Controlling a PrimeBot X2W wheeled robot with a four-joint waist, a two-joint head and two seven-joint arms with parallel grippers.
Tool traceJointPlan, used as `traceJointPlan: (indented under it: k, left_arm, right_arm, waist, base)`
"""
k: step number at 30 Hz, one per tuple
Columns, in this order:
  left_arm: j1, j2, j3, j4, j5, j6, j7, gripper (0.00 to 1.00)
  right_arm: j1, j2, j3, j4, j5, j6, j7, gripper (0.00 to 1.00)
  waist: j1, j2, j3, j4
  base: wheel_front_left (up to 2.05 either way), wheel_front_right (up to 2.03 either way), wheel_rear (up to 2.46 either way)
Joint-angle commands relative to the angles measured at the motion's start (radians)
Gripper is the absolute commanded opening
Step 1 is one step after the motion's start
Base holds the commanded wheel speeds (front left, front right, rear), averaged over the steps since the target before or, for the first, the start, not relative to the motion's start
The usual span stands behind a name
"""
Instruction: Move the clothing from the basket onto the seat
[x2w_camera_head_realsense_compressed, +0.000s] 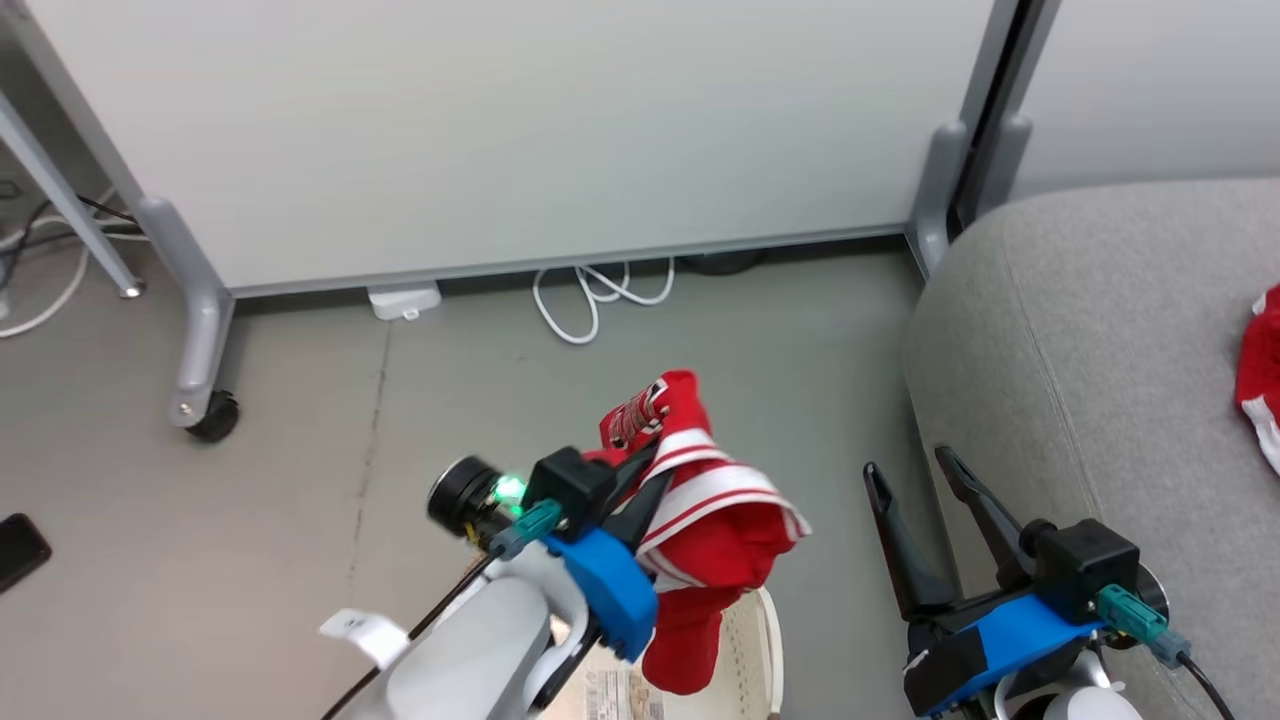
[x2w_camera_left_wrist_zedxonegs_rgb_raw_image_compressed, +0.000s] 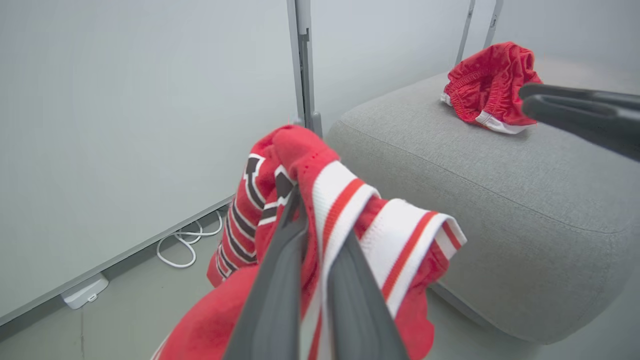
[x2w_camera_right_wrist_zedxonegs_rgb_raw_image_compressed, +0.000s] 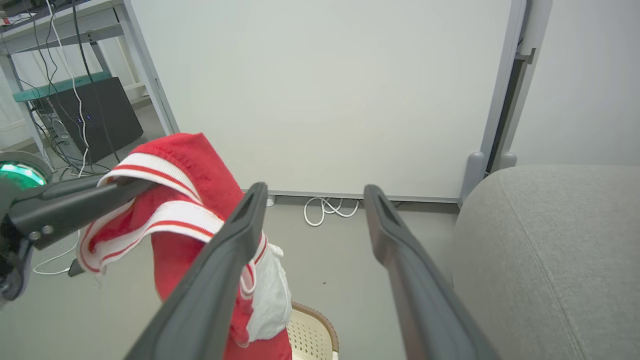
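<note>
**Floor** (x2w_camera_head_realsense_compressed: 300, 500): smooth grey, one thin dark seam running away from the robot.
**Partition** (x2w_camera_head_realsense_compressed: 500, 130): pale panel on a grey frame, black castor (x2w_camera_head_realsense_compressed: 212, 415) at its left foot. A looped white cable (x2w_camera_head_realsense_compressed: 600, 295) and a small white box (x2w_camera_head_realsense_compressed: 403, 300) lie at its base.
**Couch** (x2w_camera_head_realsense_compressed: 1100, 350): grey woven fabric with a rounded corner, standing to the right just beside the partition's end post.
**Plain red garment** (x2w_camera_left_wrist_zedxonegs_rgb_raw_image_compressed: 487, 90): crumpled on the couch top.
**Striped red garment** (x2w_camera_head_realsense_compressed: 720, 510): pinched in the left claw (x2w_camera_head_realsense_compressed: 645, 480), which is pressed tight on it. It hangs in the air above the basket (x2w_camera_head_realsense_compressed: 755, 650), beside the couch.
**Right claw** (x2w_camera_head_realsense_compressed: 908, 465): spread wide and holding nothing, near the couch edge.
**Far left:** black computer case (x2w_camera_right_wrist_zedxonegs_rgb_raw_image_compressed: 107, 117) under a desk, with cables trailing.
</note>
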Motion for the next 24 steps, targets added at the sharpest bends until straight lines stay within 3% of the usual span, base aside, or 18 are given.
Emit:
traceJointPlan:
  k: [1, 12, 24]
  left_arm:
    - [-0.034, 0.002, -0.012, -0.009, -0.006, -0.006, -0.003, 0.00]
    - [-0.219, 0.003, -0.109, -0.022, -0.108, -0.004, 0.038, 0.00]
    - [-0.264, -0.009, -0.157, -0.006, -0.165, -0.004, 0.024, 0.00]
  right_arm:
    - [0.014, -0.001, 0.003, -0.005, 0.004, 0.000, 0.006, 1.00]
    - [0.029, -0.001, 0.030, -0.008, 0.011, 0.000, 0.031, 1.00]
    - [0.024, -0.001, 0.043, 0.006, 0.025, 0.000, 0.034, 1.00]
  waist:
    - [0.0002, -0.0001, -0.022, 0.022]
    - [0.0002, -0.0001, -0.062, 0.043]
    - [0.0002, -0.0001, -0.069, 0.041]
  base:
    - [0.00, 0.00, 0.00]
    - [0.00, 0.00, 0.00]
    - [0.00, 0.00, 0.00]
